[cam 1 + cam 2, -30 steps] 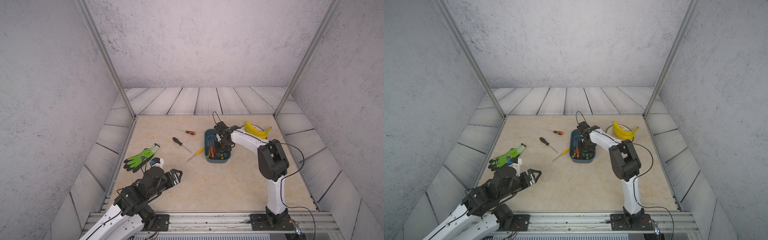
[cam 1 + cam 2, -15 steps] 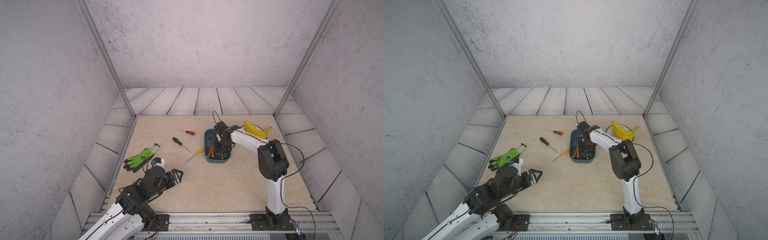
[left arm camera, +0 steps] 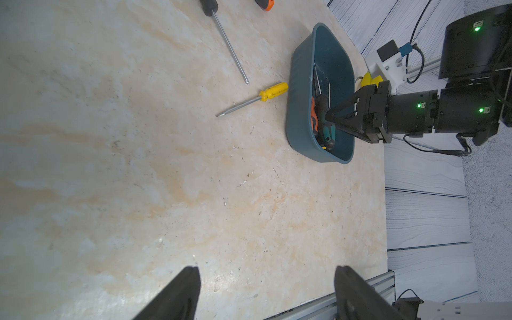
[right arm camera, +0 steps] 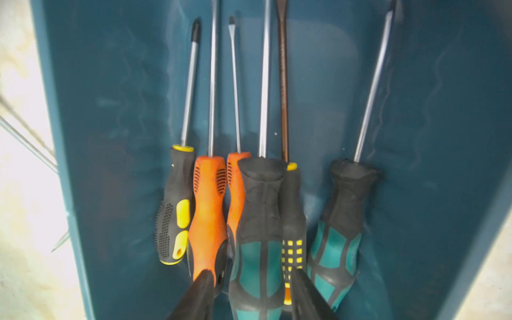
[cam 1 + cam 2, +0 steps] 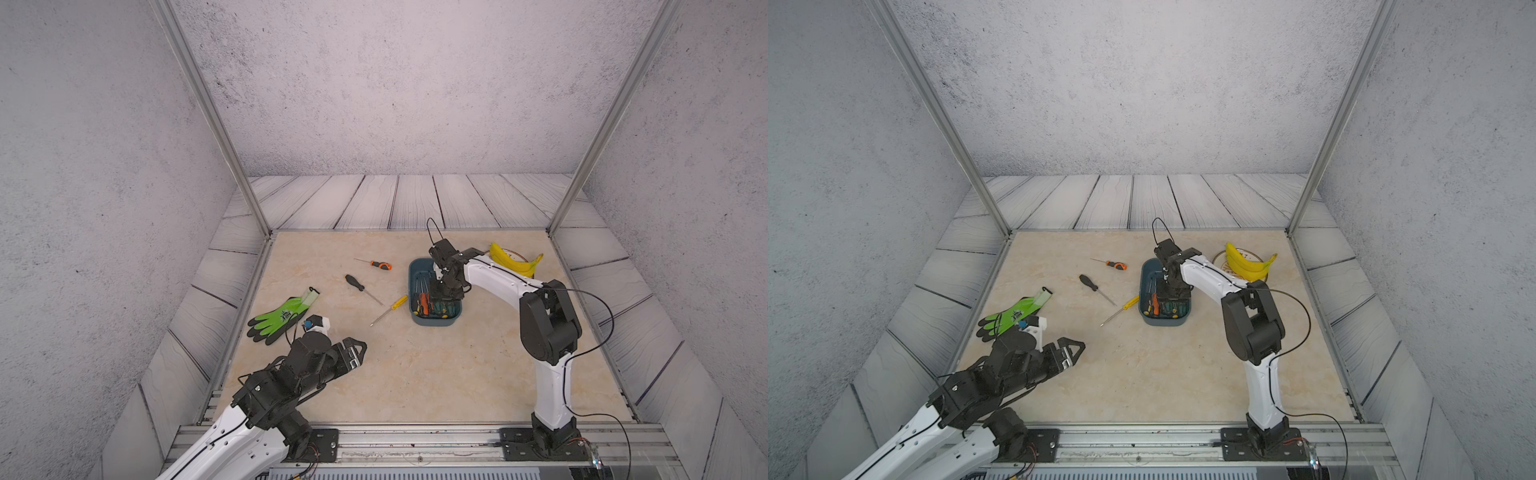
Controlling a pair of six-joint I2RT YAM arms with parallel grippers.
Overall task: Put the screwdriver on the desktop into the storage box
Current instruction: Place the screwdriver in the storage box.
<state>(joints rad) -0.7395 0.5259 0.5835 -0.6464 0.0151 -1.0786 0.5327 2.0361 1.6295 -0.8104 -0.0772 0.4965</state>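
Inside the storage box (image 5: 435, 321), toward the desktop's (image 5: 415, 374) far edge, the right gripper (image 4: 249, 271) stands narrowly parted astride a teal-handled screwdriver (image 4: 257, 221). The left gripper (image 3: 266, 268) hangs wide open by the near-left corner. A yellow screwdriver (image 5: 388, 311), black screwdriver (image 5: 365, 291) and orange screwdriver (image 5: 381, 264) lie left of the box.

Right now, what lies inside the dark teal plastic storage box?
Six screwdrivers lie side by side inside the dark teal plastic storage box, shafts pointing one way. The right gripper covers some handle ends.

Storage box (image 5: 434, 322) on desktop (image 5: 436, 374), loose screwdrivers (image 5: 354, 281) to its left, glove (image 5: 278, 318) further left, banana (image 5: 513, 262) behind-right.
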